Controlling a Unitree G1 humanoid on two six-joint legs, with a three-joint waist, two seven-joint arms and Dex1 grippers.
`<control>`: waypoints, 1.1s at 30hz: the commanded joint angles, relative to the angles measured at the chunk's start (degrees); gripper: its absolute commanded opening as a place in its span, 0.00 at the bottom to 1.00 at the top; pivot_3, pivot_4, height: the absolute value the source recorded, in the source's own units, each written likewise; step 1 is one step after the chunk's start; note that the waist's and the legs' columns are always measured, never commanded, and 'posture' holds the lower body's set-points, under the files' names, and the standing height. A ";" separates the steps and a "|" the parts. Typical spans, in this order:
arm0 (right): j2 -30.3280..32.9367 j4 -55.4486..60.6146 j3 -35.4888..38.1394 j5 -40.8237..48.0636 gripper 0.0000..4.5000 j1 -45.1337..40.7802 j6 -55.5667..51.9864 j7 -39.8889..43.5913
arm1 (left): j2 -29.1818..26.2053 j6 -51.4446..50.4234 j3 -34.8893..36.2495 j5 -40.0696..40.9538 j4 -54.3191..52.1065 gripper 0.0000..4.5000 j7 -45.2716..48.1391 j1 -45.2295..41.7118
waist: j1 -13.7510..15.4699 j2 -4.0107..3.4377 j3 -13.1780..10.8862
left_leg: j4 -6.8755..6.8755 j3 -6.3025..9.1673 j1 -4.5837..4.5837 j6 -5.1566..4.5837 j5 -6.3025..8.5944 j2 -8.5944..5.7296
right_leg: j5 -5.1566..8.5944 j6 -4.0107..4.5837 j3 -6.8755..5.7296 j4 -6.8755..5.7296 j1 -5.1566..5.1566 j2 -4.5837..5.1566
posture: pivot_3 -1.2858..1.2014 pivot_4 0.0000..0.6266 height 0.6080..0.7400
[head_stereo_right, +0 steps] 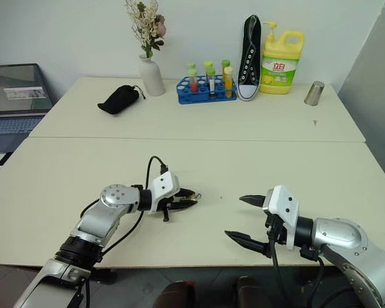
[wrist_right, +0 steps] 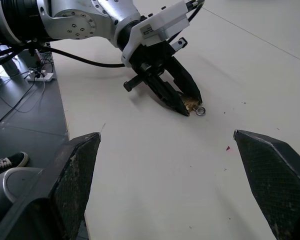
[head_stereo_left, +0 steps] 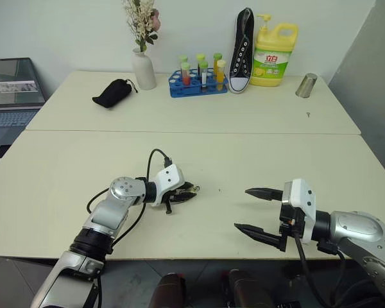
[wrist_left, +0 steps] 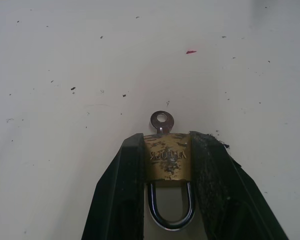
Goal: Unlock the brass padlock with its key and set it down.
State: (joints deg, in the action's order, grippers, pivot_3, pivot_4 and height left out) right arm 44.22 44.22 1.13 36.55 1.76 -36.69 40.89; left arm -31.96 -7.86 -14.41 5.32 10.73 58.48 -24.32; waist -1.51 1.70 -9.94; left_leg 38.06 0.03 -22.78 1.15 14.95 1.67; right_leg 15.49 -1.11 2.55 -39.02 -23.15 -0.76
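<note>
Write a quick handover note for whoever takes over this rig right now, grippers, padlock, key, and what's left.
Left gripper: jaws shut on the brass padlock, low over the table.
Right gripper: jaws wide open, holding nothing, off to the side.
The key sits in the padlock body, sticking out past the fingertips. The shackle looks closed.
Done: padlock gripped.
Left: turn the key with the right gripper, open the shackle, set the padlock down.

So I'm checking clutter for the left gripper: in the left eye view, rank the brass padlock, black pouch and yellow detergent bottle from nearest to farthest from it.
1. Small brass padlock: between the left gripper's fingers.
2. Soft black pouch: far table, left side.
3. Yellow plastic detergent bottle: back edge, right of the upright black sneaker.
</note>
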 commanded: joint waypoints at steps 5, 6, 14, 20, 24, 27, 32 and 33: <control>-1.69 1.23 3.05 -2.90 1.00 0.71 1.87 -5.15 | 2.72 17.66 3.10 3.23 -3.65 0.22 2.23 -2.08 | 0.16 0.03 -0.03 | 0.00 0.01 -0.11 0.00 0.00 -0.01 | 0.00 0.00 0.02 0.04 -0.06 0.02 | 0.52 0.24 1.00; -2.52 1.21 3.58 -2.84 1.00 0.93 2.06 -6.06 | 3.07 21.02 3.12 2.99 -3.48 0.22 2.51 -2.65 | 0.36 0.05 -0.04 | 0.00 0.01 -0.12 0.00 0.00 -0.02 | 0.00 0.00 0.04 0.05 -0.06 0.04 | 0.52 0.24 1.00; -3.06 -0.20 6.84 3.57 1.00 0.12 -1.55 -5.00 | 2.37 65.26 0.30 -9.71 11.64 0.22 -1.01 -11.12 | 0.66 0.05 -0.04 | -0.02 -0.08 -0.08 0.00 0.00 -0.04 | -0.01 0.01 0.07 0.06 -0.05 0.00 | 0.52 0.24 1.00; -4.16 -1.83 6.15 9.21 1.00 -3.20 -4.11 -4.82 | 2.08 78.69 -0.17 -15.78 20.75 0.22 -7.54 -15.47 | 0.59 0.05 -0.04 | -0.01 -0.12 -0.10 0.00 0.00 -0.04 | -0.01 0.00 0.04 0.06 -0.05 0.00 | 0.52 0.24 1.00; -7.34 -3.87 4.38 11.80 1.00 -7.15 -5.68 -5.93 | 1.80 80.21 -0.73 -17.89 22.43 0.22 -10.70 -16.24 | 0.24 0.06 -0.04 | -0.01 -0.11 -0.10 0.00 0.00 -0.03 | -0.02 -0.01 -0.01 0.06 -0.05 -0.02 | 0.52 0.24 1.00; -9.86 -7.61 0.28 10.18 1.00 -11.69 -5.82 -5.57 | 1.24 80.20 -1.25 -18.15 21.88 0.22 -12.57 -16.10 | 0.00 0.06 -0.05 | -0.01 -0.10 -0.11 0.00 0.00 -0.01 | -0.02 -0.01 -0.02 0.06 -0.05 -0.02 | 0.52 0.24 1.00; -12.00 -12.05 -3.43 9.13 1.00 -15.80 -5.97 -4.30 | 0.42 80.17 -1.95 -18.44 20.24 0.22 -14.90 -15.77 | -0.03 0.06 -0.05 | -0.02 -0.08 -0.11 0.00 0.00 -0.01 | -0.05 0.04 -0.05 0.04 -0.07 -0.02 | 0.52 0.24 1.00; -12.27 -13.22 -3.83 9.20 1.00 -16.46 -6.17 -3.88 | 0.23 80.06 -2.09 -18.43 19.94 0.22 -15.20 -15.67 | -0.03 0.06 -0.05 | -0.02 -0.08 -0.11 0.00 0.00 -0.01 | -0.07 0.08 -0.05 0.04 -0.06 -0.01 | 0.52 0.24 1.00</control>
State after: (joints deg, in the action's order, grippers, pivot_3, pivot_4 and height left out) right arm 32.30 31.31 -2.61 45.81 -13.43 -43.07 36.06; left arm -31.07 71.69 -16.11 -13.63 33.04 44.81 -39.30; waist -1.54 1.76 -9.98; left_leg 38.03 -0.04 -22.90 1.15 14.95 1.66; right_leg 15.41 -1.01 2.49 -38.97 -23.22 -0.77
